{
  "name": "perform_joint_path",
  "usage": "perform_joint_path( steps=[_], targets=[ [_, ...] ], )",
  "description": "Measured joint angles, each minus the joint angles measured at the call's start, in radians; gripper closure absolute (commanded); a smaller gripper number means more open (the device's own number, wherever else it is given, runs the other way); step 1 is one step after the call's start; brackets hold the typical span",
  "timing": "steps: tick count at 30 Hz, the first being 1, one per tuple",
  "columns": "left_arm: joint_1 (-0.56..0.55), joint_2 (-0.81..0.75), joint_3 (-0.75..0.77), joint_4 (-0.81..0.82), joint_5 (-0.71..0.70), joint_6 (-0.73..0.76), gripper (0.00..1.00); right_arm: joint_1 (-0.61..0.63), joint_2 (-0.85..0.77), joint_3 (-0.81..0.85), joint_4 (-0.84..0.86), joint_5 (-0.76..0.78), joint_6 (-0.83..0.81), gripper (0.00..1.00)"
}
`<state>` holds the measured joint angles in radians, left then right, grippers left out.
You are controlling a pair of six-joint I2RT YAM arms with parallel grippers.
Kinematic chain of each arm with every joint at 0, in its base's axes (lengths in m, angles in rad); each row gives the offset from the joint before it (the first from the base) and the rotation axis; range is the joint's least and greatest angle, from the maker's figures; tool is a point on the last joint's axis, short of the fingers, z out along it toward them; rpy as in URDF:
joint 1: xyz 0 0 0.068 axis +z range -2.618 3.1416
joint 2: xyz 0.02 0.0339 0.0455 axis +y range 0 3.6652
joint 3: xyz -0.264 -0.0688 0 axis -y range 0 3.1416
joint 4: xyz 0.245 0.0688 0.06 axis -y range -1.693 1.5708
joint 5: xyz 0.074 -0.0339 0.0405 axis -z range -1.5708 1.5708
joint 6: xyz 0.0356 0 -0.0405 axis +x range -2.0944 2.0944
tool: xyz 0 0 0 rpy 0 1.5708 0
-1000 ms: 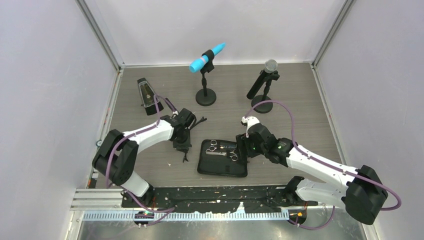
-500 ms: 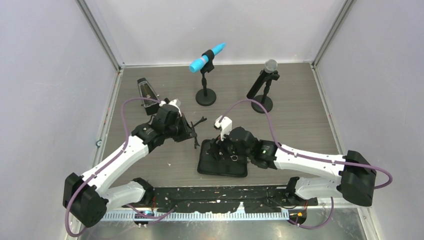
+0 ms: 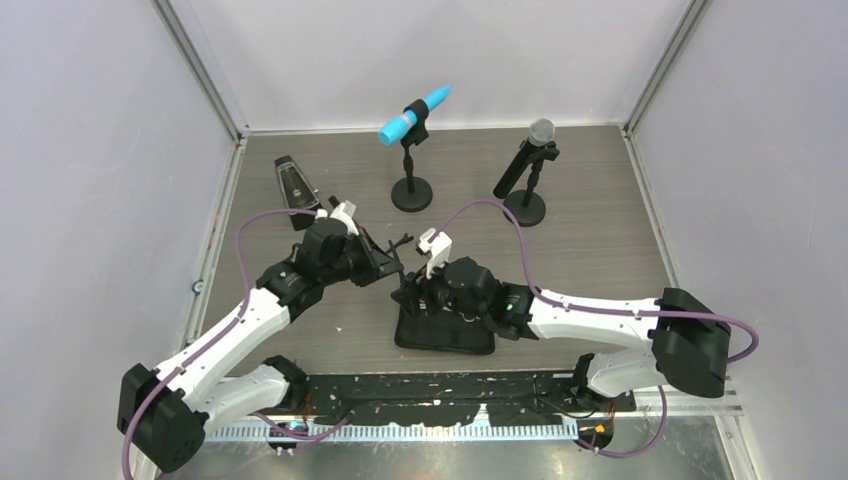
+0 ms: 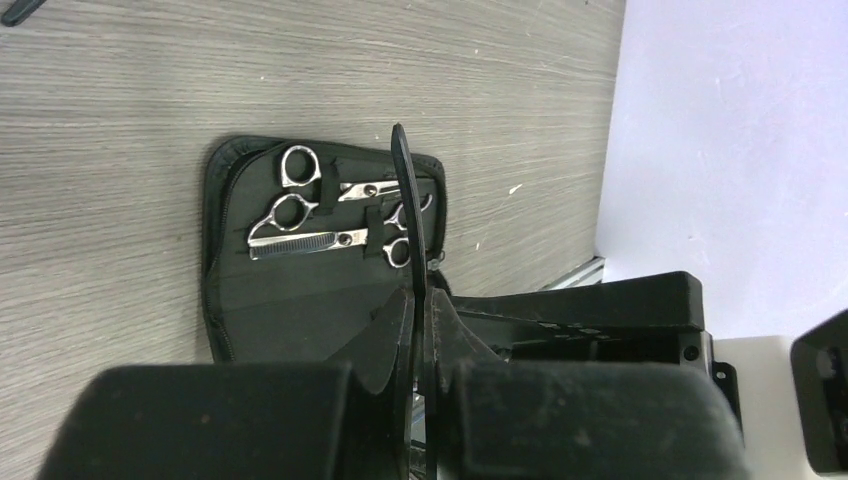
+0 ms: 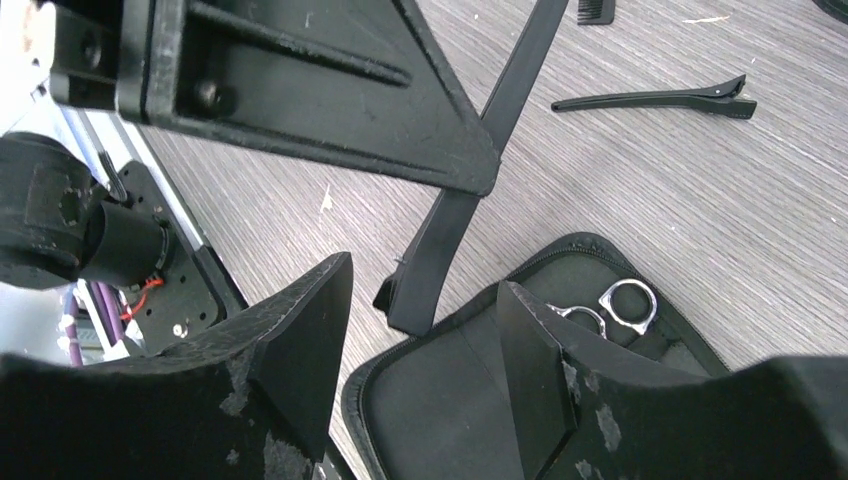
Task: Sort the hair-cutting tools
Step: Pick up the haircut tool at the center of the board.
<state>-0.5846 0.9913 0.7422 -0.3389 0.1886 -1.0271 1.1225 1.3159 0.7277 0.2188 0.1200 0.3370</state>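
Two scissors [image 4: 300, 235] in one case [image 4: 290, 310]; one comb [image 4: 408, 200]; two clips [image 5: 655, 100]

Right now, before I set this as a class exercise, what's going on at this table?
The left gripper is shut on a long black hair clip and holds it over the open zip case. The right gripper is open over the case's left side. The held clip's free end shows between its fingers but is not gripped. Two silver scissors lie inside the case. One black hair clip lies on the table beyond it.
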Motion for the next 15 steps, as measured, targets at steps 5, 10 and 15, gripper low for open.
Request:
perform_joint_path(
  steps=[5,10,15],
  targets=[
    [0.000,-0.025,-0.034,0.056,0.007,-0.026,0.93,0.000,0.009,0.000,0.050,0.018,0.035,0.60],
    [0.001,-0.045,-0.056,0.074,0.013,-0.039,0.78,-0.004,0.012,0.000,0.072,0.043,0.054,0.94],
    [0.004,-0.079,-0.064,0.072,0.005,-0.032,0.63,-0.004,0.013,-0.002,0.097,0.045,0.063,0.95]
  ],
)
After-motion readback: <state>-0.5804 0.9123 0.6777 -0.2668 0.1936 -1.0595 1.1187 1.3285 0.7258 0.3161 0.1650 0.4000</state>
